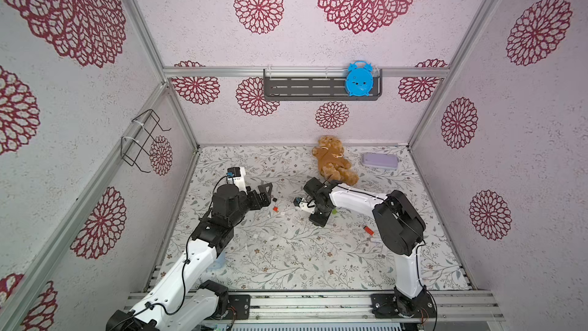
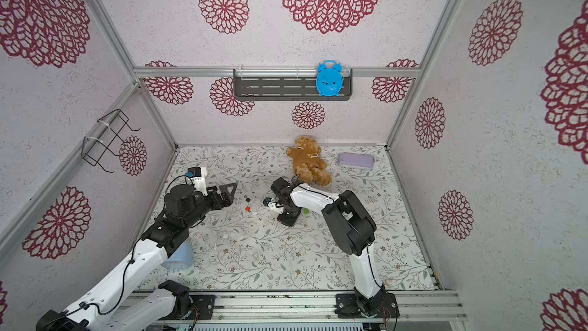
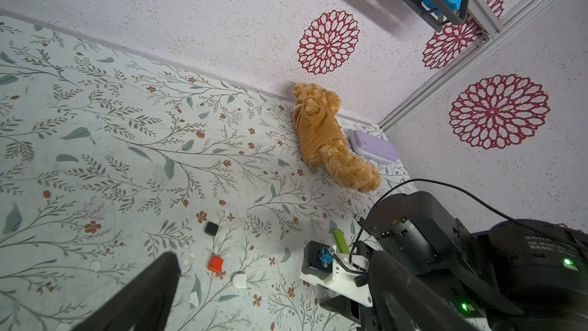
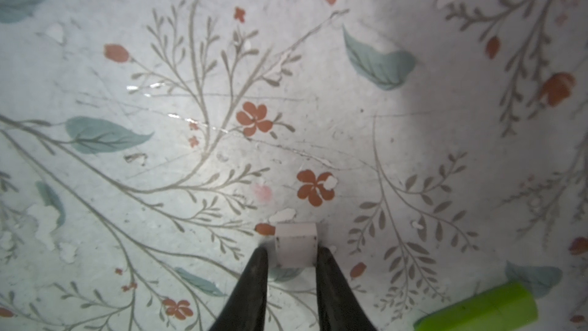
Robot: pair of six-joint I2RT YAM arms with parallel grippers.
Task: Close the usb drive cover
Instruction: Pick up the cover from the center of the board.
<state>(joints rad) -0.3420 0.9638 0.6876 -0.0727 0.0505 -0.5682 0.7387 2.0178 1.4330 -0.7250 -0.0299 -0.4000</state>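
Note:
A small white cover (image 4: 296, 245) lies on the floral mat between the fingertips of my right gripper (image 4: 291, 257), which is closing on its two sides. A green usb drive (image 4: 477, 308) lies on the mat close beside that gripper, also seen as a green usb drive (image 1: 333, 211) in a top view. In both top views my right gripper (image 1: 318, 218) points down at the mat and hides the cover. My left gripper (image 1: 266, 195) stands open and empty to the left, with a black cap (image 3: 211, 228), a red cap (image 3: 215, 264) and another white cap (image 3: 239, 280) lying before it.
A brown teddy bear (image 1: 334, 160) and a purple case (image 1: 380, 160) lie at the back of the mat. A red usb drive (image 1: 369, 230) lies by the right arm. A pale blue object (image 2: 178, 257) sits under the left arm. A blue clock (image 1: 359, 79) stands on the wall shelf.

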